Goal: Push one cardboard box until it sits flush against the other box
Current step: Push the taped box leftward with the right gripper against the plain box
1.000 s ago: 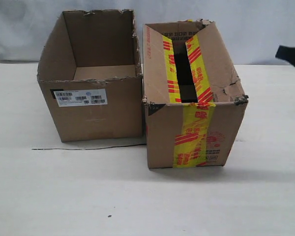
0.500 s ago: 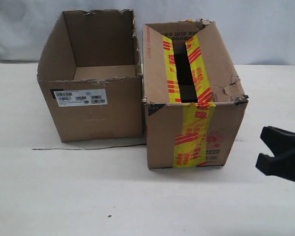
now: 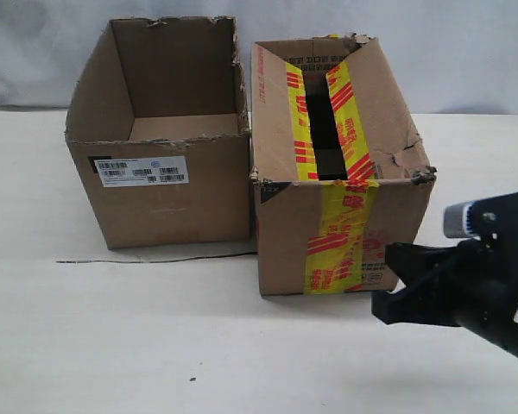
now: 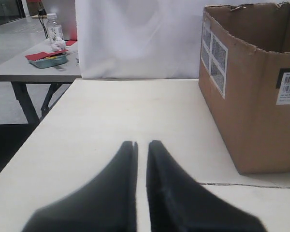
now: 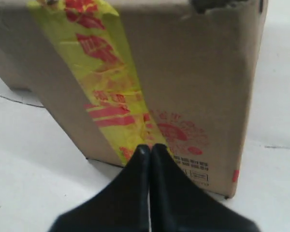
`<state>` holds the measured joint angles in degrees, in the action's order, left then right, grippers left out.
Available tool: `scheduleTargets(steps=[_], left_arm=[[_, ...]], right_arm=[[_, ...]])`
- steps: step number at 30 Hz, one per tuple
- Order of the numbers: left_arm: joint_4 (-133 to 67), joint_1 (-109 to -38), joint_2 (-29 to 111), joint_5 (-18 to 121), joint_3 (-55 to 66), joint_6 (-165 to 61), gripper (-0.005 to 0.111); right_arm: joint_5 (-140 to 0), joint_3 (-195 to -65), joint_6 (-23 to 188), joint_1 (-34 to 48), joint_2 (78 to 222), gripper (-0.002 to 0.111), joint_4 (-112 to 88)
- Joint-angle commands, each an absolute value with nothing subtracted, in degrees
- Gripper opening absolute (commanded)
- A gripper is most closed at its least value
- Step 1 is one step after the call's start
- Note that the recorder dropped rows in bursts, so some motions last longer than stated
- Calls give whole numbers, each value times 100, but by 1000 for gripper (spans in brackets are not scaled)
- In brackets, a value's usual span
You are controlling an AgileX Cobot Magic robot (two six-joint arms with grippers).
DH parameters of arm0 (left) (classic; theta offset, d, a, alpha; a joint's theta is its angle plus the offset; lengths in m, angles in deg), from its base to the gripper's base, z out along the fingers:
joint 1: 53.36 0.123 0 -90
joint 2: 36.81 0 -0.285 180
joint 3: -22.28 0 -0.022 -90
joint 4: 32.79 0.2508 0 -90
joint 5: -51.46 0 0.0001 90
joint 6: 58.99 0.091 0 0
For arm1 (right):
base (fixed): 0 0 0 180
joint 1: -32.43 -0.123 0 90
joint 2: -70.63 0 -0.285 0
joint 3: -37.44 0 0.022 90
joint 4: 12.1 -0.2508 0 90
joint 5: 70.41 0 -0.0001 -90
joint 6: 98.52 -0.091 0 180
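The cardboard box [image 3: 337, 172] with yellow-and-red tape stands right of centre, its dented corner at the front right. Close against its left side stands the other box [image 3: 168, 198], plain brown and open-topped, with a white barcode label. The taped box sits a little further forward. My right gripper [image 3: 384, 280] is low at the taped box's front right, shut and empty. In the right wrist view its tips [image 5: 150, 147] are at the tape low on the box's [image 5: 198, 82] front face. My left gripper [image 4: 141, 143] is shut over bare table, the plain box [image 4: 251, 111] off to its side.
A thin dark seam [image 3: 147, 259] runs across the white table in front of the plain box. A pale backdrop [image 3: 466, 52] hangs behind. The left wrist view shows the table's side edge [image 4: 34, 135] and a second table with a bottle [image 4: 53, 29] beyond.
The right gripper came in from the upper right edge, dropped low and moved left up to the taped box's front. Neither box has moved.
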<state>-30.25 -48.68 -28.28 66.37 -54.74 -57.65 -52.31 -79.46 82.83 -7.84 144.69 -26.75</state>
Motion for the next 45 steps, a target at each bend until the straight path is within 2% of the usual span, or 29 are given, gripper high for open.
scheduleTargets(steps=[1, 22, 30, 37, 40, 45], left_arm=[[-3028, -4858, -2857, 6613, -5493, -5774, 0], [-3028, -4858, -2857, 6613, -5493, -5774, 0], [-3028, -4858, -2857, 6613, -5493, -5774, 0], [-3028, -4858, -2857, 6613, -5493, -5774, 0], [-3028, -4858, -2857, 6613, -5493, -5774, 0], [-3028, -4858, -2857, 6613, -5493, -5774, 0]], right_arm=[[-5056, -8396, 8644, -756, 15095, 0, -2741], [-5010, -10207, 9867, -590, 16857, 0, -2838], [-5179, -10572, 9866, -96, 17266, 0, -2838], [-6149, -10561, 9864, -168, 16855, 0, -2797], [-6705, -10536, 9864, -168, 16381, 0, -2797], [-6770, -9974, 9713, -168, 15146, 0, -2797]])
